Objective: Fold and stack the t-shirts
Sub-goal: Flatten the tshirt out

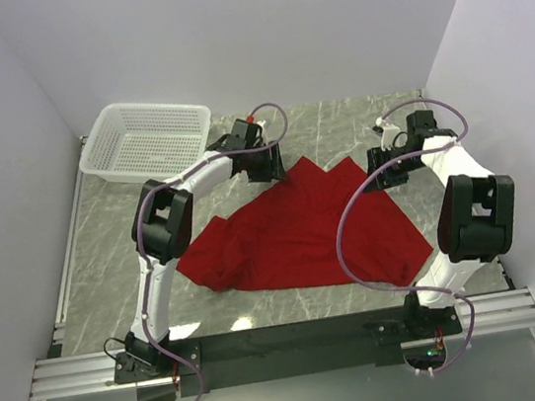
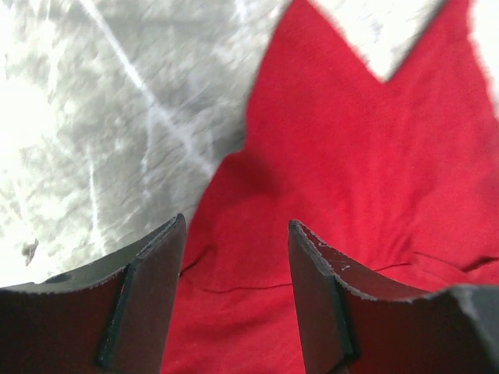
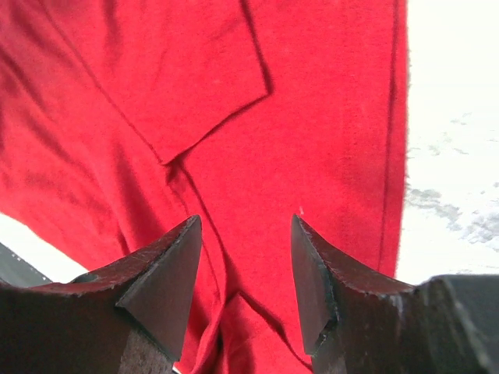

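Your deep-red t-shirt point(image 1: 293, 237) lies rumpled and only half spread on the marble tabletop point(image 1: 114, 242). It sits just beside the white mesh basket point(image 1: 149, 137), on the side away from the wall and a little nearer the arm bases. Your left claw point(image 2: 238, 226) hangs close to the basket, at the shirt edge nearest it. It is released, fingers apart, with the cloth's border and bare marble showing between them and nothing pinched. Your right claw point(image 3: 245, 222) is well away from the basket, across the shirt. It too is released, and it hangs over a folded-over flap with a seam line running along one side. The step in hand looks like taking that edge at two points so the shirt can be drawn flat for folding. Bring each claw down until one finger can slide under the border, then clench. On the side far from the basket, check how many layers sit between the fingers, because the flap could come up with the body cloth. Clench both claws at about the same time and lift evenly, or the cloth is likely to skew toward the basket. The right arm's cable loop hangs above the shirt, so keep it out of the fold.
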Available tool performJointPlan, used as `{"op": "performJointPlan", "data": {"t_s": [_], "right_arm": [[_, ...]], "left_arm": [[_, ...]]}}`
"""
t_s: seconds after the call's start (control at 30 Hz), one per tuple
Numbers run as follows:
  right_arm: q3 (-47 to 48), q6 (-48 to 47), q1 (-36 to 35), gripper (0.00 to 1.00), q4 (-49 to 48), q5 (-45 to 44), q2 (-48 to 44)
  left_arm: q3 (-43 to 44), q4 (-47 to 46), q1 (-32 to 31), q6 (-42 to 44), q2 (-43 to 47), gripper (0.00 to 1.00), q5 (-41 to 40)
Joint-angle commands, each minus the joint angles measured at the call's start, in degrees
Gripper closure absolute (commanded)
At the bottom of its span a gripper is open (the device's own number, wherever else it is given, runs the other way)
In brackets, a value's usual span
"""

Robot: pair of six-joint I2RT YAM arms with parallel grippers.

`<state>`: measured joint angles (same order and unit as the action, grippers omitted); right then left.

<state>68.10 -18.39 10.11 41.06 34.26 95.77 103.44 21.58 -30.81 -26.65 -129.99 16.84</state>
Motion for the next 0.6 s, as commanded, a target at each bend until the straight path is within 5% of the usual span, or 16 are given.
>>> {"op": "performJointPlan", "data": {"t_s": [0.0, 0.37, 0.57], "right_arm": [[2.8, 1.3, 0.8, 0.43, -2.1, -1.0, 1.3], [7.6, 7.1, 0.8, 0.46, -3.7, -5.3, 7.7], [11.4, 6.8, 0.8, 0.46, -1.2, -5.2, 10.8]], "left_arm": [[2.6, 3.6, -0.7, 2.0, -0.6, 0.40, -4.6], [2.3, 5.2, -2.0, 4.1, -2.4, 0.52, -3.4], [0.7, 3.7, -1.9, 3.8, 1.2, 0.98, -5.1]]}}
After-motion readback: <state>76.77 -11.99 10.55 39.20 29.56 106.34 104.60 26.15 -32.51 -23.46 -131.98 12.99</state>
